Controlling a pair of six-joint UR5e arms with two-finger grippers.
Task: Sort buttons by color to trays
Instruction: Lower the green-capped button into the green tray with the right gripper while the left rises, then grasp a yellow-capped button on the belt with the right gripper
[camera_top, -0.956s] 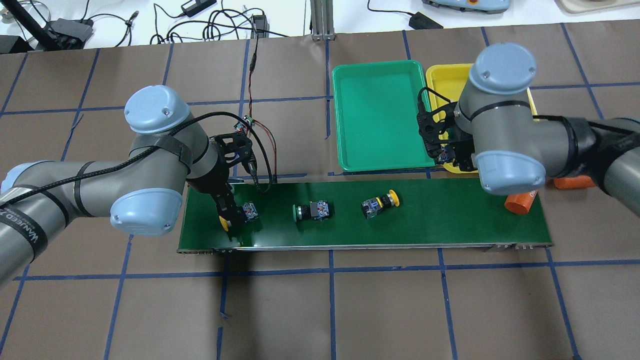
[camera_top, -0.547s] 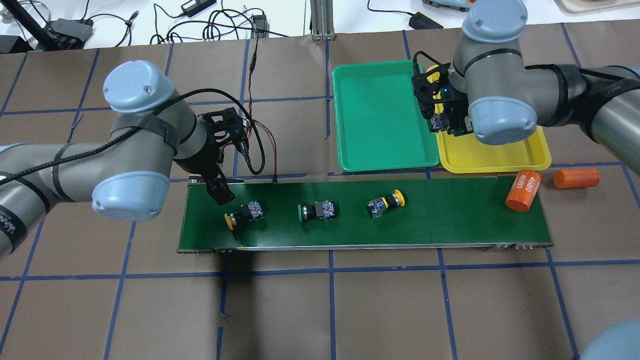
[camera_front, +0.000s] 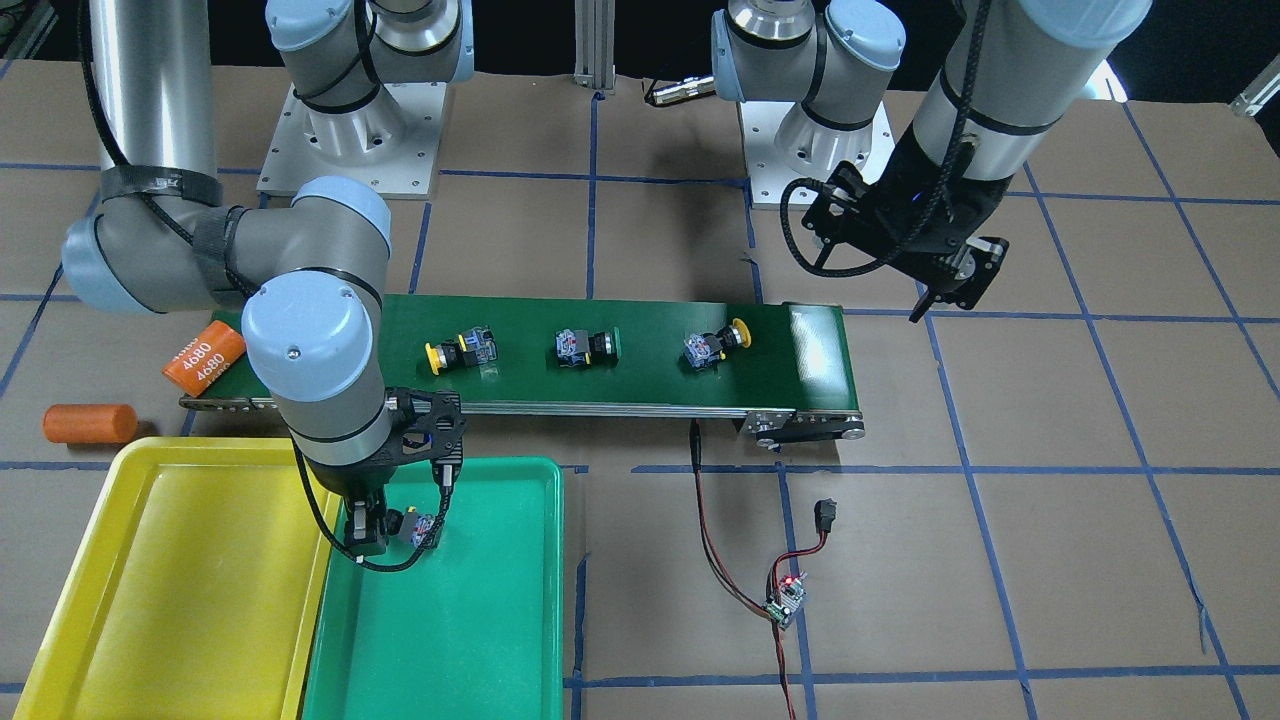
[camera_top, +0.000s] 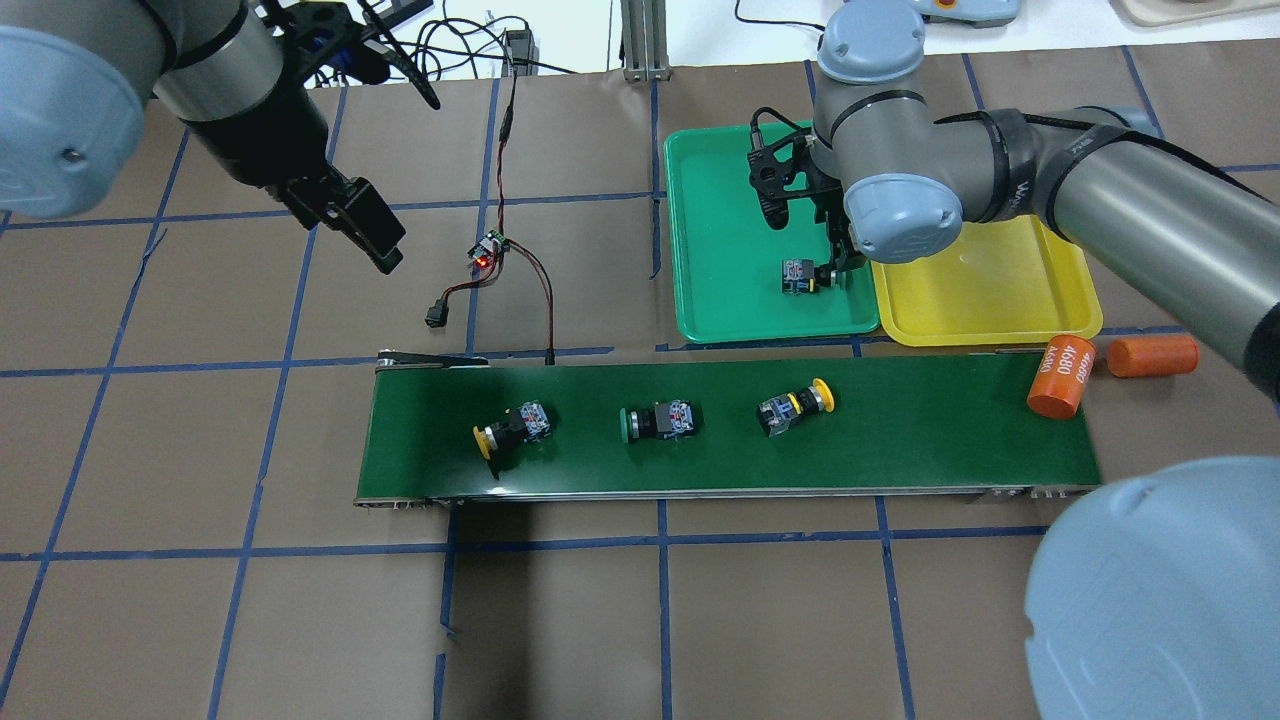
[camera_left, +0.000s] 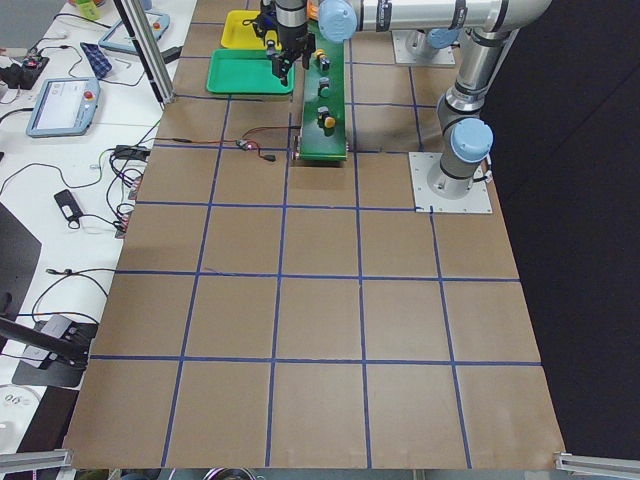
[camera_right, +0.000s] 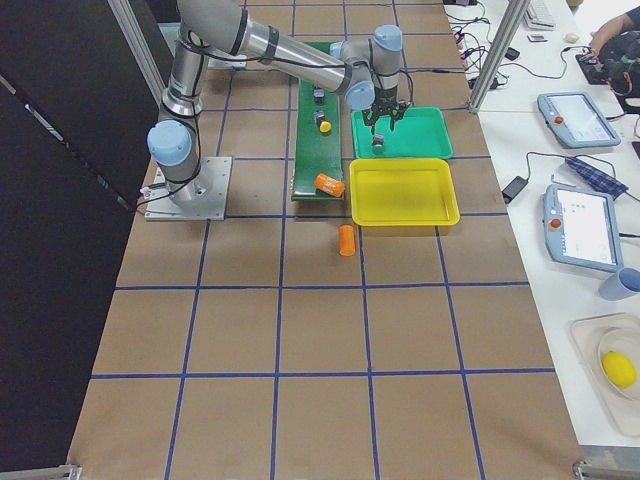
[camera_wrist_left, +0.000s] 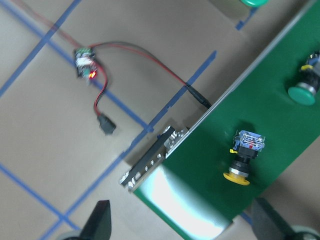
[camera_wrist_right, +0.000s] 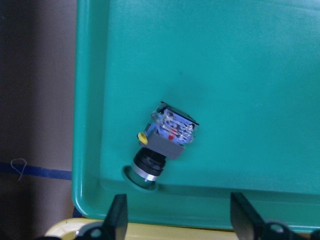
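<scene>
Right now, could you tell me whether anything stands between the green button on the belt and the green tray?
Nothing visible does: only bare belt and table lie between the green button and the green tray. The right gripper hangs open near another button inside it.

Glossy plastic trays (camera_top: 740, 160), shiny belt (camera_top: 900, 440)
</scene>
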